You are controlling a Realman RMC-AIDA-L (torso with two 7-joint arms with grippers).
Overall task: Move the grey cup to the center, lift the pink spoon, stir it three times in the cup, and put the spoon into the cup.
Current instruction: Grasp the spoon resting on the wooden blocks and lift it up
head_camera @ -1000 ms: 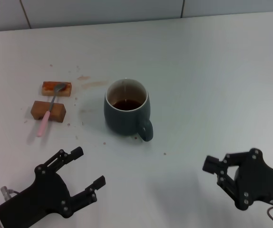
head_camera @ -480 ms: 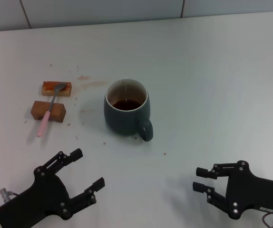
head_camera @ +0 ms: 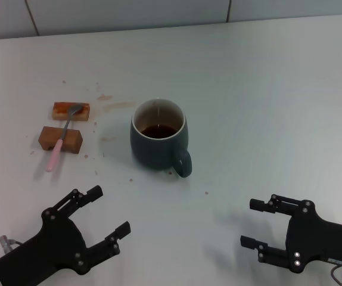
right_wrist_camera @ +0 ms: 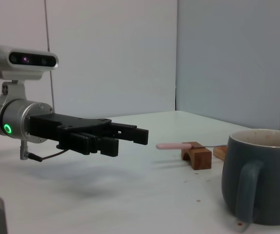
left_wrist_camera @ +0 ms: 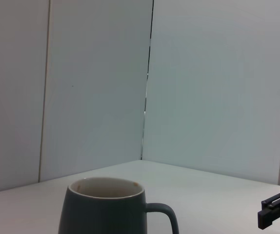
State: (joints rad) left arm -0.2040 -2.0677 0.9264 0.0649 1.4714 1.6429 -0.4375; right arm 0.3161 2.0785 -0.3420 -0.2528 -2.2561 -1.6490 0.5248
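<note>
The grey cup (head_camera: 158,135) stands near the table's middle, dark liquid inside, its handle toward me and slightly right; it also shows in the left wrist view as the cup (left_wrist_camera: 106,206) and in the right wrist view as the cup (right_wrist_camera: 260,177). The pink spoon (head_camera: 61,139) lies across two brown blocks left of the cup, pink handle toward me; the spoon (right_wrist_camera: 179,145) also shows in the right wrist view. My left gripper (head_camera: 110,210) is open at the near left, holding nothing. My right gripper (head_camera: 251,222) is open at the near right, also with nothing in it.
Two brown blocks (head_camera: 60,139) (head_camera: 71,111) hold the spoon up off the table. Brown stains and crumbs (head_camera: 112,106) mark the white table (head_camera: 266,107) around the cup and blocks. A tiled wall runs along the table's far edge.
My right gripper has moved down, turned and spread its fingers wider. The left gripper, the cup and the spoon have not moved.
</note>
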